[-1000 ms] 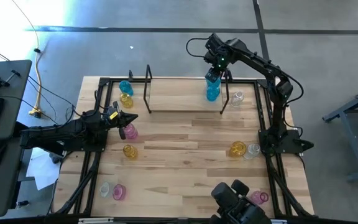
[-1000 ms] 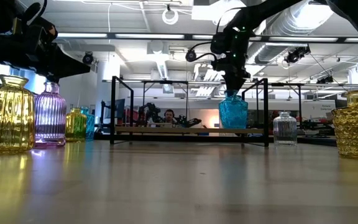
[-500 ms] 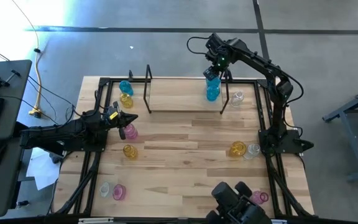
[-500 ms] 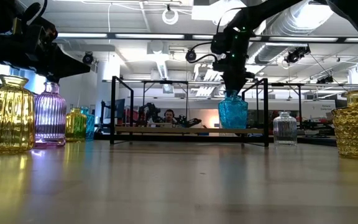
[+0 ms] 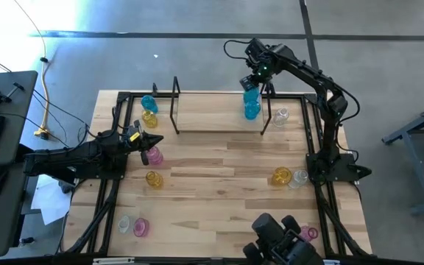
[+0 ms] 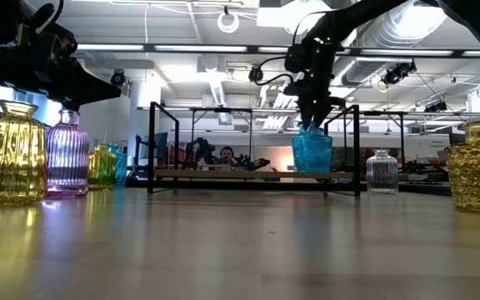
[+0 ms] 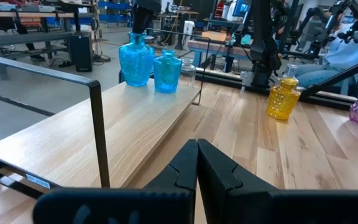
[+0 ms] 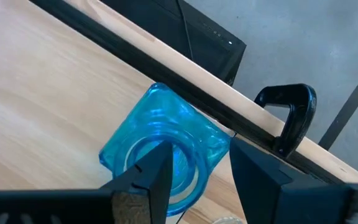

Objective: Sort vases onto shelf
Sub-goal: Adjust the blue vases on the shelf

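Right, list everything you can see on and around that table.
cyan vases: three, cyan; two at the shelf's right end, one at the table's far-left corner
amber vases: three, amber; far left, left-middle, right side
pink vases: three, pink; left side, near-left, near-right
clear vases: three, clear; beside the shelf's right end, right side, near-left
shelf: one, light wood with black rods; far side
table: one, wood
person: one; room behind
left gripper: shut, beside a pink vase
right gripper: over a cyan vase on the shelf
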Controlling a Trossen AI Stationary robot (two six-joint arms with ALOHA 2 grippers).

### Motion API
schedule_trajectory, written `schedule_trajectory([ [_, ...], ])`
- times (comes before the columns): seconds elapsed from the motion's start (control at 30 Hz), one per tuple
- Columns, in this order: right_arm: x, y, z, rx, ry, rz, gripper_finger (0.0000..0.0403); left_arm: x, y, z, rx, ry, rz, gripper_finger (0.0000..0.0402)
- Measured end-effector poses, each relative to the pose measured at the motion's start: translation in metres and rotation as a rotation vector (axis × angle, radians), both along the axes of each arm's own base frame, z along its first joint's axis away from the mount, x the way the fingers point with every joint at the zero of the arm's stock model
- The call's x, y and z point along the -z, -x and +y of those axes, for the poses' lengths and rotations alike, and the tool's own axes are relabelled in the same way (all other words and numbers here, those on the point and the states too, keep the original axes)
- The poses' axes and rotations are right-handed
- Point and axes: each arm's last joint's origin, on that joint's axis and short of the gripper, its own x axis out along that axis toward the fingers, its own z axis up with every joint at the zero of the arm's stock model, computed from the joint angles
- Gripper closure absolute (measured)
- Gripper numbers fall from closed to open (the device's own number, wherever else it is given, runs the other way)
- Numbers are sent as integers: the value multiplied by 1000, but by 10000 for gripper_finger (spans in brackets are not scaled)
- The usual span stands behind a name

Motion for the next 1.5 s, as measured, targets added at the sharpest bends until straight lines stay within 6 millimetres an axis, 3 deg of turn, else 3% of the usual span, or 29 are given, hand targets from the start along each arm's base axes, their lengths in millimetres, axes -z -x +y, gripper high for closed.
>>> schedule_trajectory([
  [1.5,-3,2,4,-71,0,34,260,0,0,0,0,3,1,402],
])
